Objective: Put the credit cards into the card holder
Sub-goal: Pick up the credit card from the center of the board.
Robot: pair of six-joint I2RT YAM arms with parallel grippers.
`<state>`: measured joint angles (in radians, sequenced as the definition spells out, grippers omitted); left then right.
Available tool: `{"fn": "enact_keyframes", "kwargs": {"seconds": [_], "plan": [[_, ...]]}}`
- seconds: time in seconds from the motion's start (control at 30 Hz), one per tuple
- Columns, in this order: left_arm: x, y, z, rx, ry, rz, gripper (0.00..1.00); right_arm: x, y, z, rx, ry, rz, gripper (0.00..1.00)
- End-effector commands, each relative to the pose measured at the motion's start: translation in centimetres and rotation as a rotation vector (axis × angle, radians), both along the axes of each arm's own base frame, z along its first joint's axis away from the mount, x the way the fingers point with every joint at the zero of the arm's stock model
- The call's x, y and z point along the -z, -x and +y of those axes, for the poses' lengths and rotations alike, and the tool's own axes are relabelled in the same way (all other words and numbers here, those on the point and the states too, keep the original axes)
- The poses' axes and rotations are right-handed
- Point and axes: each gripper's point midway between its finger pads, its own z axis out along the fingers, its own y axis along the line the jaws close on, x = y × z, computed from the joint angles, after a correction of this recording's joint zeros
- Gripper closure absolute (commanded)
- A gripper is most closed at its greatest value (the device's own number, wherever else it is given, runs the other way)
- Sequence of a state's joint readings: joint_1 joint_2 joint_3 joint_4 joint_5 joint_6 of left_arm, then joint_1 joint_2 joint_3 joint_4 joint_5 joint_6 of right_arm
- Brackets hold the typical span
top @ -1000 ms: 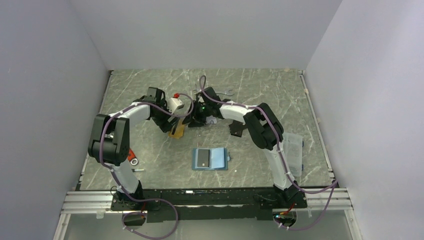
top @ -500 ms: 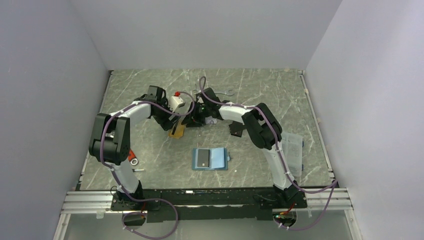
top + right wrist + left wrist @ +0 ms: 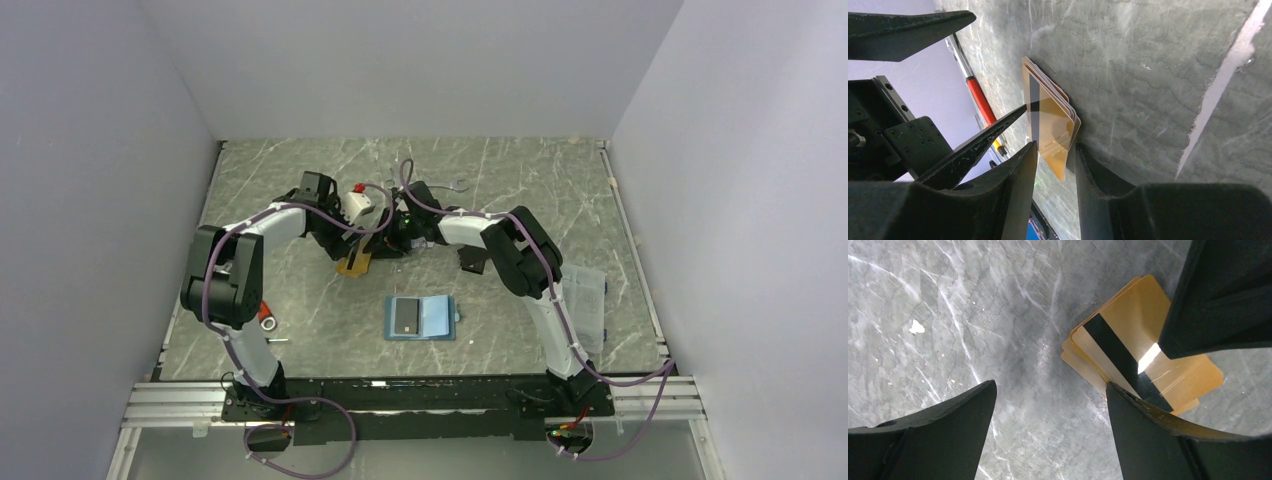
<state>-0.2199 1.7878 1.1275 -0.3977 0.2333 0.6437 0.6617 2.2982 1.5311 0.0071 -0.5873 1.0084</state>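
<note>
Jaws of the right gripper (image 3: pixel 1055 145) are still part open around the edge of the stacked credit cards (image 3: pixel 1048 117), the left gripper (image 3: pixel 1050 387) spread wide just beside them, so pickup is under way; next comes a firm grip, then a clean lift and carry to the open card holder (image 3: pixel 438 316), well apart toward the arm bases.

Our top view hangs high above the credit cards (image 3: pixel 354 264), set back past the near edge, taking in the whole surface (image 3: pixel 520 180). The left wrist view looks closely down on the cards beside its right jaw. The right wrist view sees them low along the surface. All three views share the cards.
</note>
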Motion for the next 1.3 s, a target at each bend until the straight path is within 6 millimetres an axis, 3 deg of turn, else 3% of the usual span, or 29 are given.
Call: {"fn": "enact_keyframes", "kwargs": {"seconds": [0.0,0.2,0.4,0.7,0.87,1.0,1.1,1.27], "plan": [[0.0,-1.0,-0.5,0.013,-0.012,-0.031,0.13,0.2,0.6,0.1,0.001,-0.015,0.01,0.63],[0.5,-0.7,-0.9,0.029,-0.029,-0.024,0.14,0.6,1.0,0.0,0.006,-0.024,0.029,0.64],[-0.3,-0.6,-0.6,0.035,-0.045,-0.038,0.15,0.9,1.2,-0.4,0.01,-0.013,0.036,0.65],[-3.8,-0.7,-1.2,0.039,-0.005,-0.063,0.15,1.8,1.5,-1.2,0.027,0.029,0.037,0.82],[-4.0,-0.9,-1.9,0.038,0.03,-0.05,0.15,1.9,1.7,-1.8,0.028,0.054,0.022,0.86],[-3.1,-0.9,-2.4,0.044,0.029,-0.031,0.16,1.8,2.2,-2.2,0.027,0.047,0.017,0.85],[-2.4,-0.8,-2.8,0.057,0.013,-0.028,0.16,1.9,2.4,-2.5,0.029,0.051,0.009,0.74],[-1.9,-0.6,-3.6,0.076,0.004,-0.028,0.16,2.1,2.7,-2.7,0.035,0.057,0.015,0.72]]}}
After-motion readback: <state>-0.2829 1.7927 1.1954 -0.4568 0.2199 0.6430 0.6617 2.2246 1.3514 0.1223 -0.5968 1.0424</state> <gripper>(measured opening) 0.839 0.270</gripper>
